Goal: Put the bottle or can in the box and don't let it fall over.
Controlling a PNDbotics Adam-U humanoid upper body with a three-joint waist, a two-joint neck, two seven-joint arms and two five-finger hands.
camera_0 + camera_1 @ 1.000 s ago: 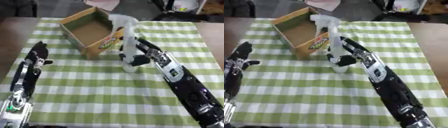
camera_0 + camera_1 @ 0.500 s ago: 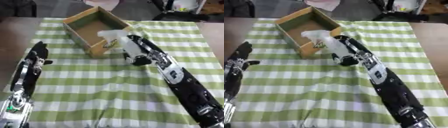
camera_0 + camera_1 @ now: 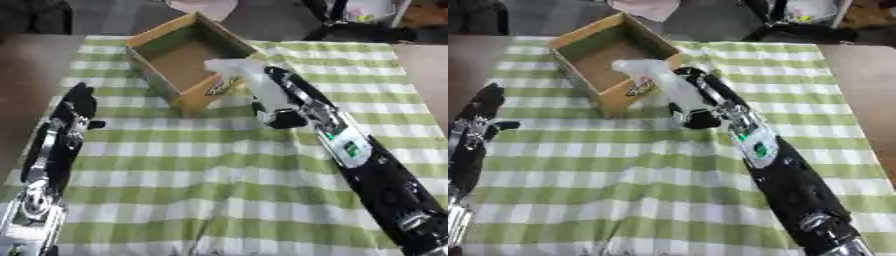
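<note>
My right hand [image 3: 278,107], fingers curled round the white spray bottle [image 3: 248,80], holds it tilted over the near rim of the cardboard box [image 3: 179,57] at the table's far side. The box's side label is unreadable. My left hand [image 3: 77,102] hovers spread above the green checked cloth [image 3: 219,170].

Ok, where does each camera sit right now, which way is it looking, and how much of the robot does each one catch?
Left eye view: in the head, looking down at the checked cloth; both arms show, left hand idle, right hand holding the spray bottle over the cardboard box.
Right eye view: beside it, same aim; left arm partly cut off.
Shared: nearly the same scene.
</note>
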